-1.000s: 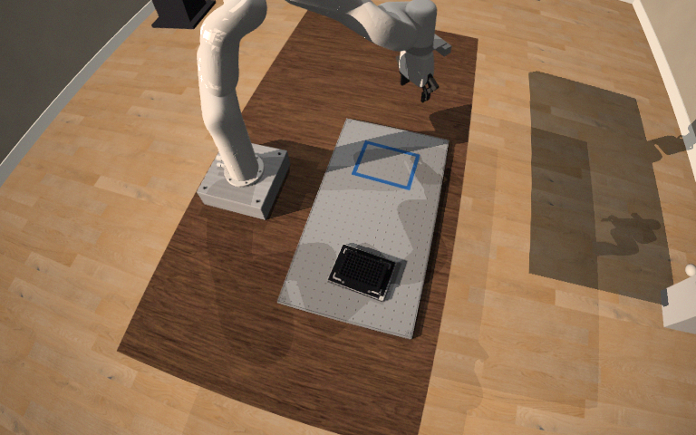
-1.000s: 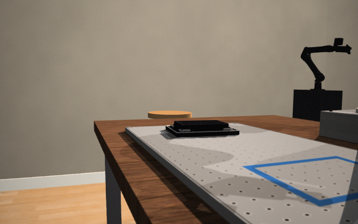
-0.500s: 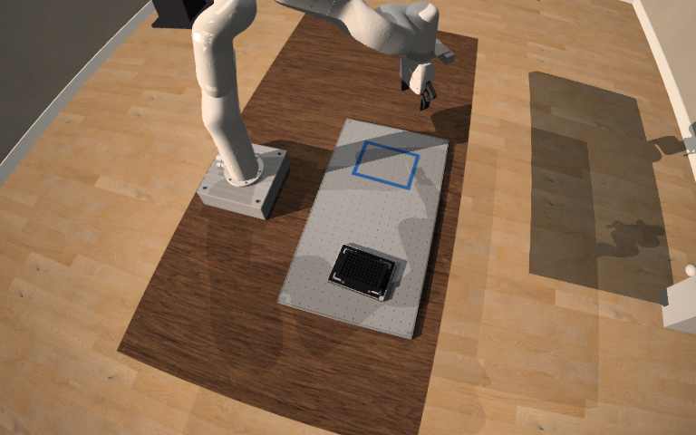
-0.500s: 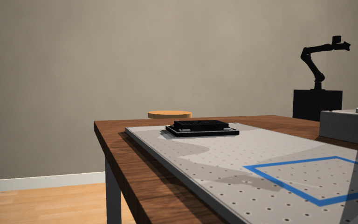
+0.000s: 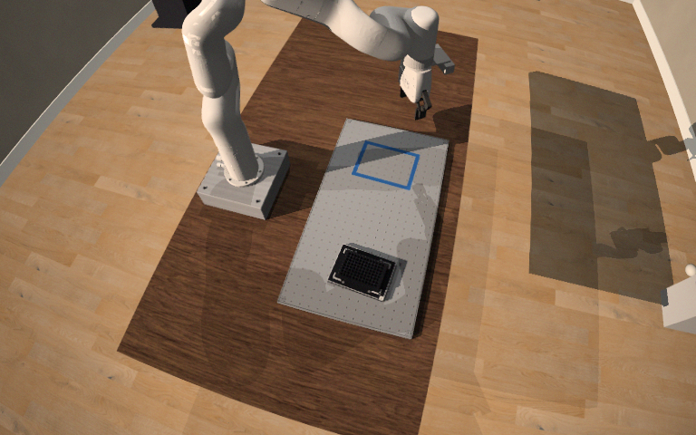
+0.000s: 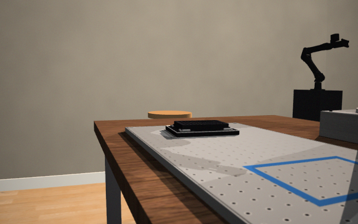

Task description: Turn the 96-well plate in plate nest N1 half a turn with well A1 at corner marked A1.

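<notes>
- The black 96-well plate [image 5: 364, 270] lies in its black plate nest [image 5: 337, 277] on the grey perforated board [image 5: 359, 220], toward the near end of the wooden tabletop [image 5: 215, 286] in the top view and well away from the arm's end.
- From the exterior view the plate [image 6: 201, 124] sits level on the nest [image 6: 203, 132], its top standing a little above the nest's rim.
- White locator marks show at the nest's corners in the top view; which corner of the plate is cut off is too small to tell.
- The gripper [image 5: 421, 109] hangs past the far edge of the perforated board, near the far right corner of the tabletop, with its dark fingers spread wide and nothing between them.
- A blue rectangular outline [image 5: 385, 165] is marked on the board's far half, between the gripper and the plate; nothing rests inside it.
- The white arm [image 5: 215, 76] rises from a grey base block [image 5: 266, 202] standing on the tabletop's left side, just beside the board's long left edge.
- In the exterior view a round tan disc [image 6: 169, 114] shows beyond the tabletop's far edge, and a dark arm [image 6: 313, 60] on a black pedestal [image 6: 316, 104] stands by the wall at the right.
</notes>
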You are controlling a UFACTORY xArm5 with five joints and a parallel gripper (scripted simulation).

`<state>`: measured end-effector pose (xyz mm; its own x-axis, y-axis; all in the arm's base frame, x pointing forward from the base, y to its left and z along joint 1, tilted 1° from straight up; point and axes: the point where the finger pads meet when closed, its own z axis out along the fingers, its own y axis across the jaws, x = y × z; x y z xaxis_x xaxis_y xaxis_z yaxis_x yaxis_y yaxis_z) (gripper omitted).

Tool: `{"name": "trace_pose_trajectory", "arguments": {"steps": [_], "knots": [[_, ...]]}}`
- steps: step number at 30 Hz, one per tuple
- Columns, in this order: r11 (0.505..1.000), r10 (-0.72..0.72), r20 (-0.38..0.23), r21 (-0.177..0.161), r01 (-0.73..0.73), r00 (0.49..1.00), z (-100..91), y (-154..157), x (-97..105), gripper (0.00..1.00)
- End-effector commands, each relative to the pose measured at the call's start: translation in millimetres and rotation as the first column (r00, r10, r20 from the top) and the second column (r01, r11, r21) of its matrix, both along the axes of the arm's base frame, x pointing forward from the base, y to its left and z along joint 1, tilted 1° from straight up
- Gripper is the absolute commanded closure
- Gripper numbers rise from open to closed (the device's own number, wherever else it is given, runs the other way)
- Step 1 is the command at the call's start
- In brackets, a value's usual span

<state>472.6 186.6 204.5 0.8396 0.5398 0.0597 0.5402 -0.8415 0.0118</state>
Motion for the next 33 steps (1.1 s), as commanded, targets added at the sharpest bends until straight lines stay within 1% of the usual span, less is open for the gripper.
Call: {"name": "trace_pose_trajectory", "arguments": {"steps": [1, 3, 7, 12, 16, 20, 25, 28, 29, 31, 33], "knots": [[1.000, -0.022, 0.002, 0.000, 0.022, 1.000, 9.0, -24.3, -2.2, 0.00], [1.000, -0.022, 0.002, 0.000, 0.022, 1.000, 9.0, -24.3, -2.2, 0.00], [0.988, -0.154, -0.012, -0.003, 0.154, 0.988, 14.0, -43.1, -6.8, 0.00], [0.987, -0.159, -0.012, -0.003, 0.159, 0.987, 20.2, -66.7, -12.5, 0.00], [0.987, -0.159, -0.012, -0.003, 0.159, 0.987, 21.0, -69.7, -13.2, 0.00], [0.958, -0.288, -0.026, -0.007, 0.288, 0.957, 25.4, -88.0, -19.9, 0.00], [0.956, -0.292, -0.027, -0.007, 0.292, 0.956, 31.0, -110.9, -28.3, 0.00], [0.956, -0.292, -0.027, -0.007, 0.292, 0.956, 31.3, -112.2, -28.8, 0.00], [0.946, -0.324, -0.030, -0.008, 0.324, 0.946, 32.3, -116.6, -31.0, 0.00], [0.946, -0.324, -0.030, -0.008, 0.324, 0.946, 32.3, -116.6, -31.0, 0.00], [0.923, -0.386, -0.037, -0.011, 0.385, 0.922, 34.2, -125.4, -35.4, 0.00]]}}
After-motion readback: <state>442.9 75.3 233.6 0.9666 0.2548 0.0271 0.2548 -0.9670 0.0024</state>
